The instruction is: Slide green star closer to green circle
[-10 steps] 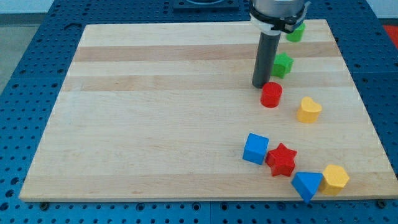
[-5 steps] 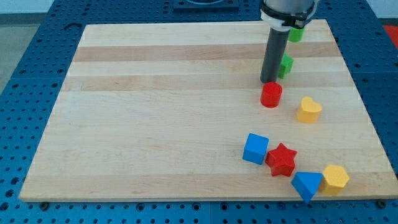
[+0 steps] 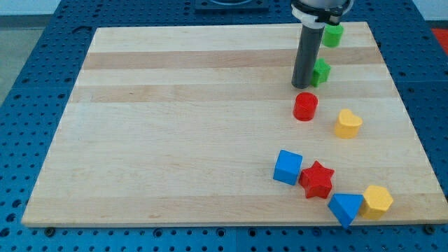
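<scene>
**My tip stands right beside the green star**

My tip (image 3: 302, 85) is the bottom end of a dark rod. It has no claws to open or close, so it holds nothing. It sits on the wooden board (image 3: 175, 126) in the upper right of the picture.

The green star (image 3: 320, 71) is just to the right of the rod. The rod hides the star's left side, so I cannot tell if they touch. Its points are hard to make out from here.

The green circle (image 3: 333, 35) is above the star, near the top edge of the board. The top of the rod covers part of it. The star and the circle are near each other but apart.

Just below my tip is the red round block (image 3: 305, 106). There is a small gap between them. To the right of that, a little lower, is a yellow heart (image 3: 347, 123).

Farther down, in the lower right of the picture, four blocks sit close together. The blue cube (image 3: 288, 167) is on the left. The red star (image 3: 317, 179) is right next to it and seems to touch it. The blue triangle (image 3: 345, 208) is lower and to the right. A yellow block (image 3: 378, 200) with many sides sits against the triangle, close to the board's bottom edge.

The board lies on a blue table (image 3: 28, 91) full of little holes.
</scene>
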Controlling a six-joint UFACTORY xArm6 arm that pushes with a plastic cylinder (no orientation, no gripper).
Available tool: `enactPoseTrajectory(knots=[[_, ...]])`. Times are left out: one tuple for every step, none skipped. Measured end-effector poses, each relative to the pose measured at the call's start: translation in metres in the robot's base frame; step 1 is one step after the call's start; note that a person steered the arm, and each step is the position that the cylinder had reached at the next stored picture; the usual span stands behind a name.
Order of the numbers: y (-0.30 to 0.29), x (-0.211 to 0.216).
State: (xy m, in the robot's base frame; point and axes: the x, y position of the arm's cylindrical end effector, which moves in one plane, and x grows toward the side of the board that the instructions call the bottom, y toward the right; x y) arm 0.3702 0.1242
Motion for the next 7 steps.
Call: enactPoseTrajectory(knots=[[0.014, 0.000], [0.014, 0.012], [0.016, 0.013], [0.018, -0.011], [0.018, -0.034], [0.018, -0.031], [0.012, -0.023]])
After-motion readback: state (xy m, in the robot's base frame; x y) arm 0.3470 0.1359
